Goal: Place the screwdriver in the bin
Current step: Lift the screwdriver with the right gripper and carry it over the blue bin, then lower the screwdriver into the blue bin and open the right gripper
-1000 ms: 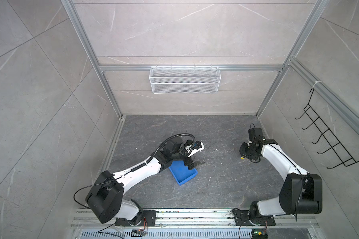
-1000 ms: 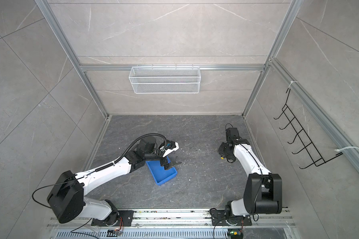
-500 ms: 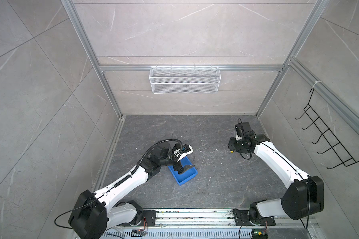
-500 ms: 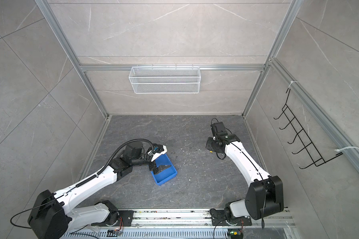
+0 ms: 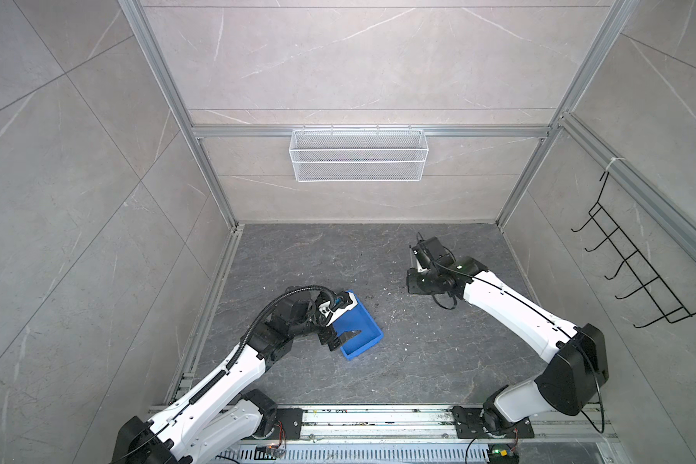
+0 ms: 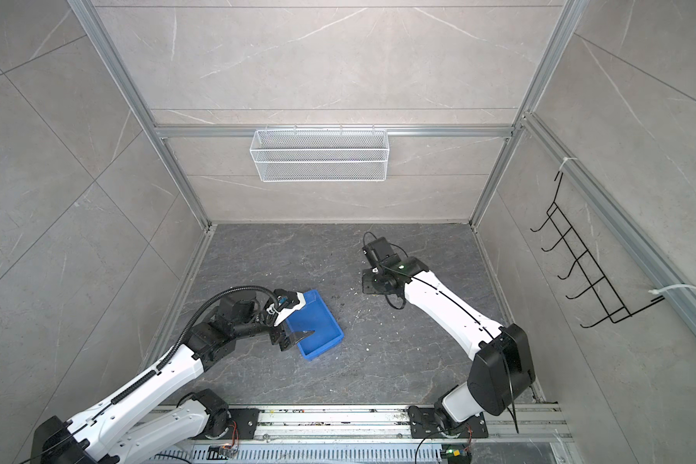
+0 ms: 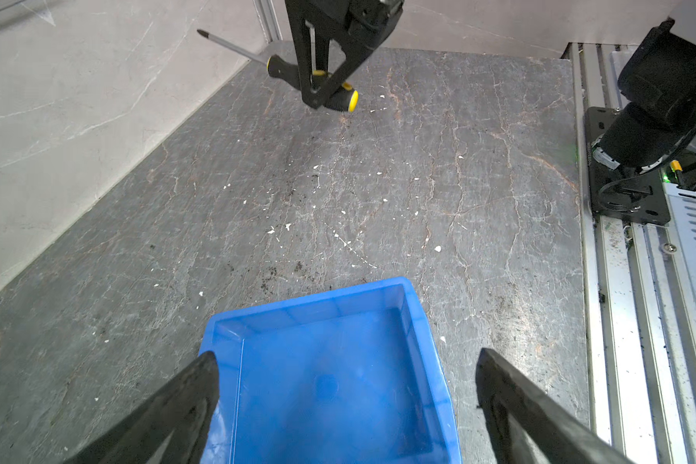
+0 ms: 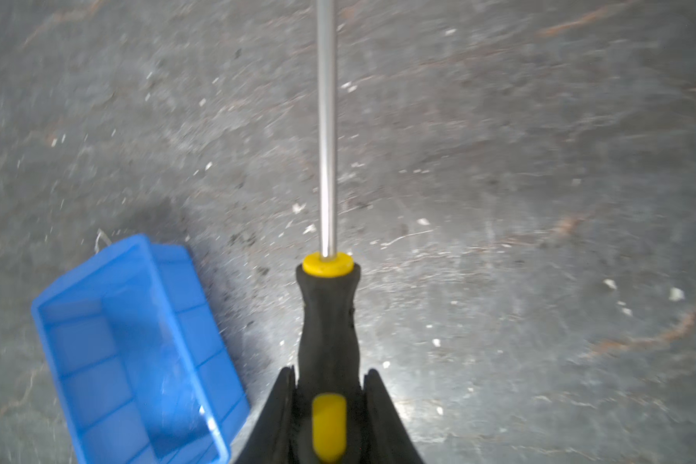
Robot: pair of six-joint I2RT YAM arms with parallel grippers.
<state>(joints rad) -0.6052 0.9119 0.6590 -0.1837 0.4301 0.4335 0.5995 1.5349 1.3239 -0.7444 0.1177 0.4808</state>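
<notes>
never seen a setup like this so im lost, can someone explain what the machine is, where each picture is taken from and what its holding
These are two white robot arms working on a dark tabletop. Two pictures come from one camera head overhead, looking down at everything; the other two come from small cameras on the arms' wrists. The right end effector is shut on the screwdriver, gripping its black-and-yellow handle clear of the surface. The left end effector is open, right by the empty blue bin. Apart from the bin, only white crumbs lie on the tabletop.

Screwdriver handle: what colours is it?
The screwdriver handle is black, with a yellow collar at the shaft and a yellow inset. It shows best in the right wrist view.
</notes>
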